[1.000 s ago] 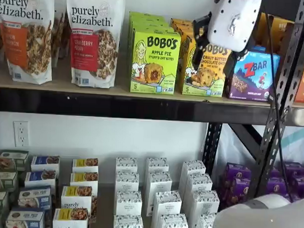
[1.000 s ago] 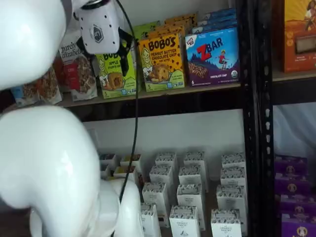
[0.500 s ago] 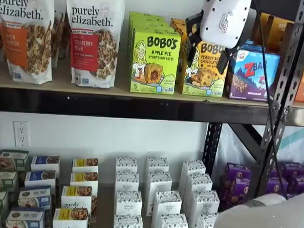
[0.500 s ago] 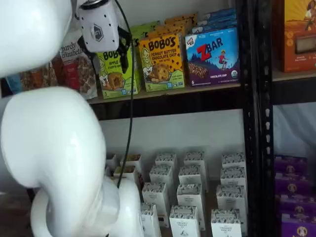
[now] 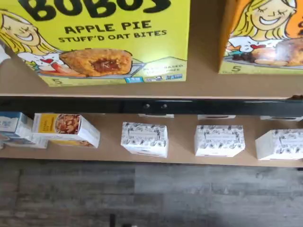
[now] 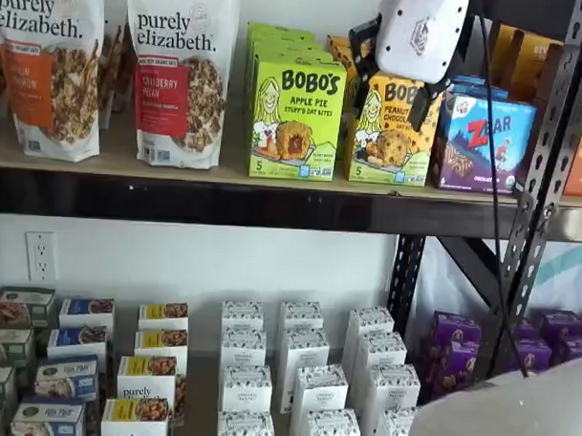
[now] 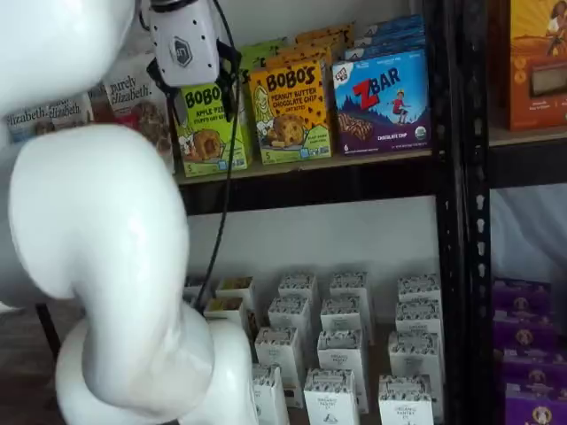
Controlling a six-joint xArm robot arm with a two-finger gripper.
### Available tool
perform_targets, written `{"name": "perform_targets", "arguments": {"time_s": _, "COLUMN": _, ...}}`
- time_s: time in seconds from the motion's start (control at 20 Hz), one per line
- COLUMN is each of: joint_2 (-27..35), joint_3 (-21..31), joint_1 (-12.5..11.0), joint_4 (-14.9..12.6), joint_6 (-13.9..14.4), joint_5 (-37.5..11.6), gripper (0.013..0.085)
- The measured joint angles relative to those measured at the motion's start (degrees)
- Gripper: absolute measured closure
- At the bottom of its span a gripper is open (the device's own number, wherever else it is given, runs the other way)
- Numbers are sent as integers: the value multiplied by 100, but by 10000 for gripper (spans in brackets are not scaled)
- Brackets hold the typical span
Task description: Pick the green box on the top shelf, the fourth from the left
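The green box (image 6: 296,118) stands upright on the top shelf (image 6: 121,164), marked Bobo's Apple Pie, with more green cartons lined up behind it. In both shelf views my gripper (image 6: 386,92) hangs in front of the shelf, its white body high up. In a shelf view it overlaps the yellow-orange Bobo's box (image 6: 394,135), just right of the green box. In a shelf view the gripper (image 7: 200,99) is open, its two black fingers on either side of the green box (image 7: 211,133) top, with nothing held. The wrist view shows the green box (image 5: 104,42) close up above the black front beam (image 5: 142,105).
A blue-purple ZBar box (image 6: 485,139) stands right of the orange box; granola bags (image 6: 181,75) stand left of the green one. A black rack upright (image 6: 552,141) rises at the right. Several white boxes (image 6: 300,371) fill the lower shelf. My white arm (image 7: 97,266) blocks the left.
The gripper has moved left along the top shelf, from in front of the ZBar and orange boxes toward the green box. Its fingers have stayed open.
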Motion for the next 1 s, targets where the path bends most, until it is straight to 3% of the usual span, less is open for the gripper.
{"name": "perform_targets", "arguments": {"time_s": 0.15, "joint_2": 245, "joint_3": -221, "joint_1": -18, "joint_4": 18, "joint_6": -3, "joint_5": 195, "gripper": 130}}
{"name": "perform_targets", "arguments": {"time_s": 0.6, "joint_2": 445, "joint_3": -259, "joint_1": 144, "joint_4": -160, "joint_6": 120, "joint_5": -306, "gripper": 130}}
{"name": "perform_targets", "arguments": {"time_s": 1.0, "joint_2": 624, "joint_3": -321, "joint_1": 303, "joint_4": -2, "joint_6": 257, "joint_5": -548, "gripper": 130}}
